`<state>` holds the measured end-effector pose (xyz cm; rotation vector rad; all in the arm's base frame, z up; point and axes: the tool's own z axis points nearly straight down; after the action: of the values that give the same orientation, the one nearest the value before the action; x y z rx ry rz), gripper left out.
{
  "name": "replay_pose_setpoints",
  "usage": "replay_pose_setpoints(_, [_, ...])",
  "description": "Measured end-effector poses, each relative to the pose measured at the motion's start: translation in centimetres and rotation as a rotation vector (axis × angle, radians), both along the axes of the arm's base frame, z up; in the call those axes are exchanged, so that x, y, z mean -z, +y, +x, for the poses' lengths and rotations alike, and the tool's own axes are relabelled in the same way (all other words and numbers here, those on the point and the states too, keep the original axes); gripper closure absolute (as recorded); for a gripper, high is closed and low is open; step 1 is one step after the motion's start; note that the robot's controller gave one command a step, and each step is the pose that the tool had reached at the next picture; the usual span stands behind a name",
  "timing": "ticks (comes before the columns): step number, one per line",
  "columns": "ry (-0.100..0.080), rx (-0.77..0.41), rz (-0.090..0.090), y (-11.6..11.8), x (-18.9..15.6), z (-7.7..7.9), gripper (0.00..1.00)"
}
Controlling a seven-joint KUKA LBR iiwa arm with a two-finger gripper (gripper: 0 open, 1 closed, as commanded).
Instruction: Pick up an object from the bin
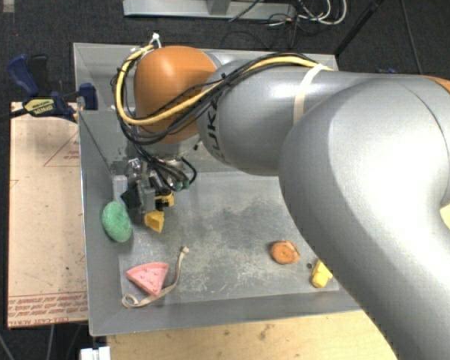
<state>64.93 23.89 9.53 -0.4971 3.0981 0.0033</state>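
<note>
My gripper (138, 192) hangs low over the left part of the bin, under the arm's wrist. A green oval lump (116, 222) lies just to its lower left, close against it. A small yellow wedge-shaped block (154, 222) sits right below the gripper's tip, touching or almost touching it. Whether anything is held cannot be made out.
Toward the front left lie a pink wedge (148, 276) and a thin beige cord (167, 282) curling around it. An orange round piece (284, 252) and a small yellow piece (321, 275) rest at the front right, beside the big arm that covers the bin's right side.
</note>
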Motion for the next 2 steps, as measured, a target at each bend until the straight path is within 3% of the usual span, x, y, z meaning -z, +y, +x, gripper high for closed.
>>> replay_pose_setpoints(2, [0.002,0.001,-0.001,-0.02,-0.02,-0.05,1.0])
